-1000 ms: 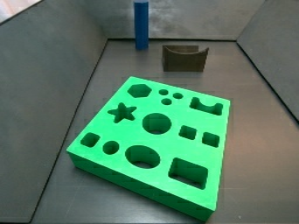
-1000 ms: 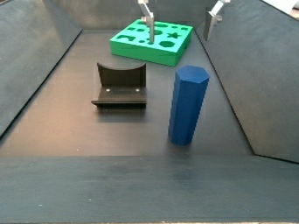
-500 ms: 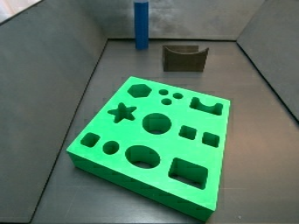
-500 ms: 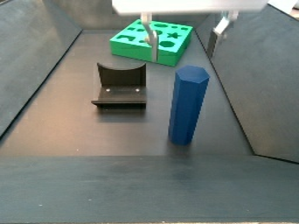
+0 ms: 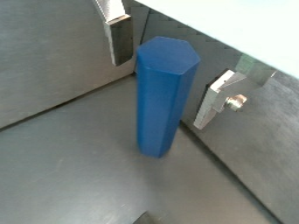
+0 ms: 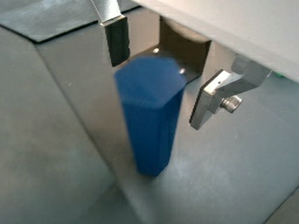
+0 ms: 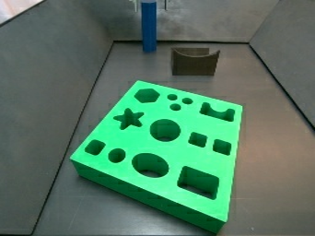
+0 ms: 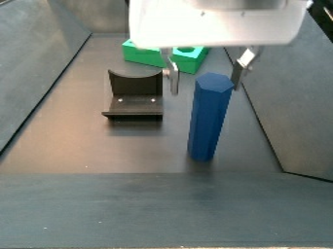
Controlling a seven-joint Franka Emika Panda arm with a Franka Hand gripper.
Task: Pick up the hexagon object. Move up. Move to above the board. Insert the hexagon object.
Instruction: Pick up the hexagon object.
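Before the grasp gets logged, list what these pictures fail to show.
- Board: mostly hidden behind the pincer's white body in a side view.
- Pincer in the other side view: cut off by the top edge.
- Contact with the hexagon object: both wrist views show fingers flanking its top, apparently with gaps; touch unconfirmed.

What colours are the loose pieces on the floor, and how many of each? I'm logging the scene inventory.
Blue: 1, the hexagon object, standing between the open pincer fingers.
Green: 1, the board.
Dark brown: 1, the notched block.
Total: 3.
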